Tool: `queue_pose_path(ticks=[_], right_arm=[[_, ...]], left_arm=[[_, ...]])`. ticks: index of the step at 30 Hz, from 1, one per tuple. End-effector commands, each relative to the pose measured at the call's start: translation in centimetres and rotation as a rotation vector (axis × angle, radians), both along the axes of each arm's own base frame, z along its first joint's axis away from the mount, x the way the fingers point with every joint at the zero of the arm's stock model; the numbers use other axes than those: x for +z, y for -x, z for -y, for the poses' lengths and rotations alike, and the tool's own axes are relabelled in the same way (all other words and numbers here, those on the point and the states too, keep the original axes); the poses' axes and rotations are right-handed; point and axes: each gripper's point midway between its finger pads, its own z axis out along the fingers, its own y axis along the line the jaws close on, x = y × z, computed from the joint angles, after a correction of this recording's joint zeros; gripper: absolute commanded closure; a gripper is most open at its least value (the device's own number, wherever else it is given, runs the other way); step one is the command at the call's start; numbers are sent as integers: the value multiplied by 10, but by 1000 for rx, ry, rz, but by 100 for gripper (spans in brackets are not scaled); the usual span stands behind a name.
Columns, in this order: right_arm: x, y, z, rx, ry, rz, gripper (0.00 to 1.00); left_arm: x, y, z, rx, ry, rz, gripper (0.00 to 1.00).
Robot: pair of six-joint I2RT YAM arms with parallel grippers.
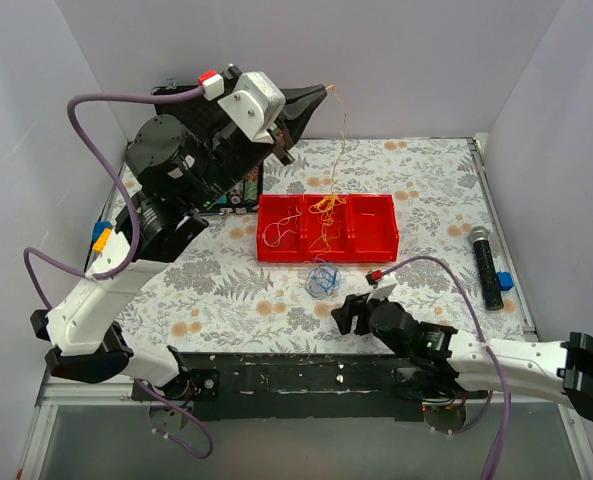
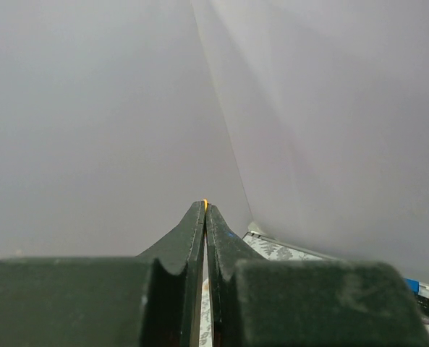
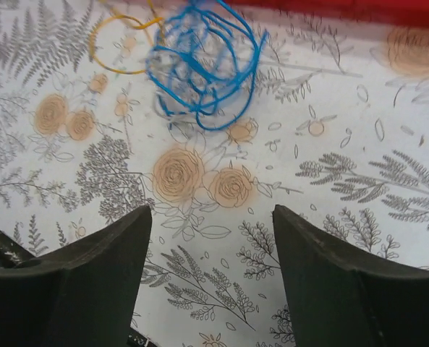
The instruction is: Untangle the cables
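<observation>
Above the red tray (image 1: 380,245) holding most cables (image 1: 323,207), an orange strand (image 1: 343,130) is pinched in the closed left gripper (image 1: 325,92). A blue coil (image 3: 203,65) is seen before the wide-open, empty right gripper (image 3: 213,217). Markings on the dark box (image 1: 242,190) are seemingly unreadable.

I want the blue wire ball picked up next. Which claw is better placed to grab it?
Right. The right claw hangs open, low, near the tangled blue wire ball. The left claw is raised high, shut on a thin orange wire.
</observation>
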Motion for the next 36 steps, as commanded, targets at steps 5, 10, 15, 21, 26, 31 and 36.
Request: queue_pose_path(ticks=[5,10,15,21,26,31,36], right_arm=[[143,-18,-9,-12,-266,277,12],[192,-27,-16,10,-223,391,11],[225,-49,-14,-64,-137,525,10],[237,-64,-36,-59,-77,612,14],[225,-86,-45,-100,-41,602,34],[204,-95,-43,-91,-72,526,84],[153,-82,-34,-70,-56,416,99]], left_arm=[[-6,4,-12,19,-9,6,100],[-11,4,-8,8,-25,-4,100],[-11,9,-6,-22,-37,3,100],[-6,15,-7,-41,-30,6,100],[0,20,-12,-51,-16,11,100],[9,23,-21,-39,0,28,100],[30,27,-35,-1,42,97,100]])
